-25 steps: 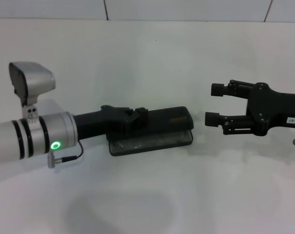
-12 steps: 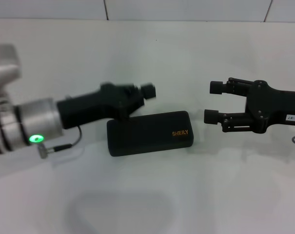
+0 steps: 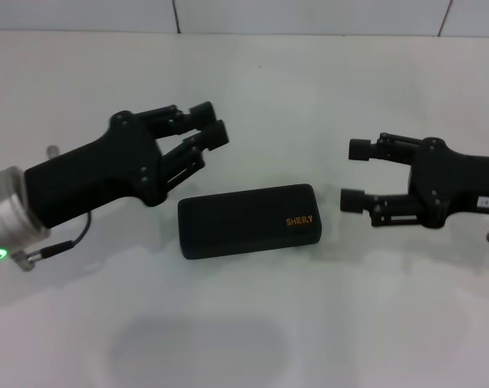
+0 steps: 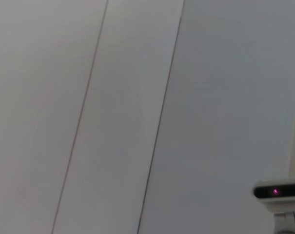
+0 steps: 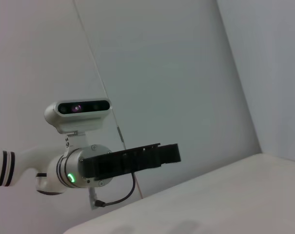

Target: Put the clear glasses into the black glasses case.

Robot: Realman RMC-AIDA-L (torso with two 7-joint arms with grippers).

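The black glasses case (image 3: 249, 221) lies flat on the white counter (image 3: 373, 323) with its lid down, so the orange letters show on top. The clear glasses cannot be seen anywhere, so they may well be inside the case, but that is only a guess. The left claw (image 3: 208, 129) is up in the air just beside the case, a bit behind it, with its fingers nearly together and holding nothing. The right claw (image 3: 356, 172) waits near the other end, spread wide and empty. The job looks almost finished
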